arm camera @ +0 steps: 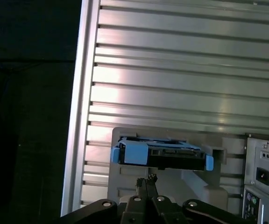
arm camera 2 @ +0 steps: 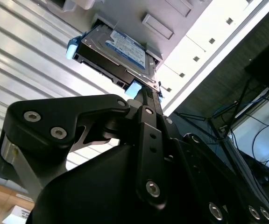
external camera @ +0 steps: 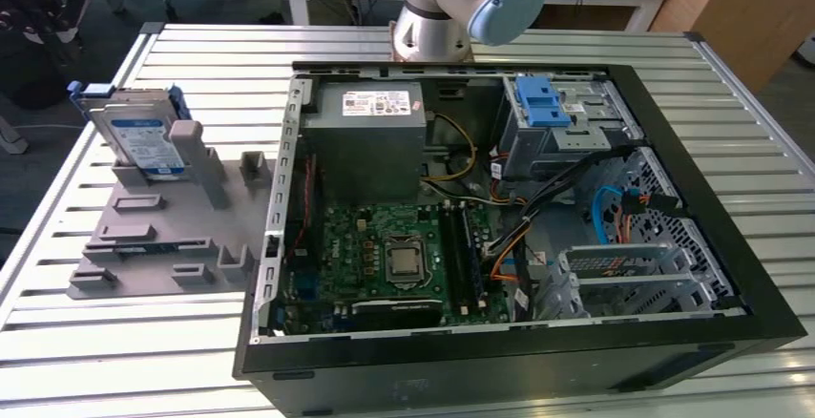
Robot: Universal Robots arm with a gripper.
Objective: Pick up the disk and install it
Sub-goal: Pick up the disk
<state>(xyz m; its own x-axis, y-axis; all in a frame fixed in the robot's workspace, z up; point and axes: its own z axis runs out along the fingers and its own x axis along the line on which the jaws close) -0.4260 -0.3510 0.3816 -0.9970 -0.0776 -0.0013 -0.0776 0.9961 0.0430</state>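
The disk (external camera: pixel 140 136), a silver hard drive with a blue-and-white label and a blue bracket, stands on edge in the grey slotted stand (external camera: pixel 153 237) at the exterior view's left. Both wrist views look onto it from a distance: its label side (arm camera 2: pixel 120 46) in the second wrist view, its blue-framed edge (arm camera: pixel 162 156) in the first. My gripper (arm camera: pixel 146 179) hangs apart from the disk with its fingertips together and nothing between them. In the second wrist view the gripper (arm camera 2: pixel 146 92) points toward the drive's near corner.
An open computer case (external camera: pixel 713 198) lies on the slatted metal table, with a grey power supply (external camera: pixel 369 136), a motherboard and a blue-latched drive bay (external camera: pixel 541 103) inside. The arm's base (external camera: pixel 433 17) rises behind the case. The table's edge (arm camera: pixel 78 116) runs beside the stand.
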